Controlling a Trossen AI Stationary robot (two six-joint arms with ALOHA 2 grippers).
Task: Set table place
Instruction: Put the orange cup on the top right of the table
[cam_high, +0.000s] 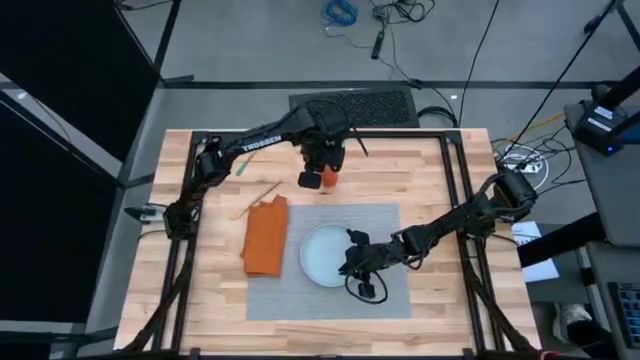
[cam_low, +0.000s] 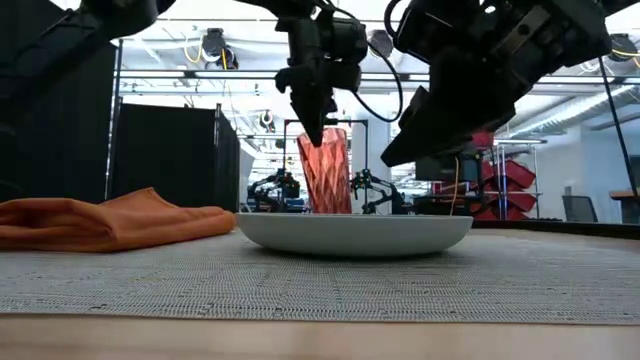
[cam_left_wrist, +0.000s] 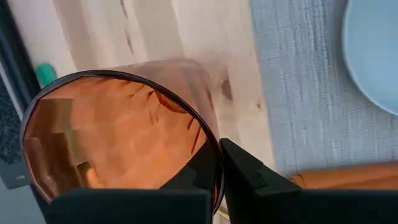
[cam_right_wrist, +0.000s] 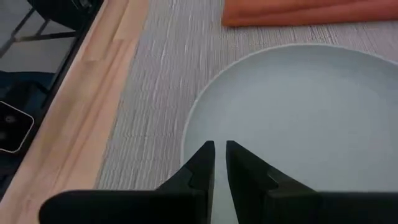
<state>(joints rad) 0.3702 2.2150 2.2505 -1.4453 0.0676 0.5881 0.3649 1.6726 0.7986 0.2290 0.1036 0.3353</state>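
Just left of the plate (cam_high: 325, 255), the orange napkin (cam_high: 266, 236) overlaps the grey placemat (cam_high: 385, 225) on the counter (cam_high: 440, 175). Beyond the plate, the left gripper (cam_high: 320, 175) has its jaws clamped on an orange glass's (cam_high: 329, 179) rim. Over the plate's right rim, the right gripper (cam_high: 352, 262) has its jaws nearly together.

Grey floor (cam_high: 250, 40) with loose cables (cam_high: 385, 15), black floor mat (cam_high: 352, 105); black partition (cam_low: 165, 155), red bins (cam_low: 505, 185) behind.
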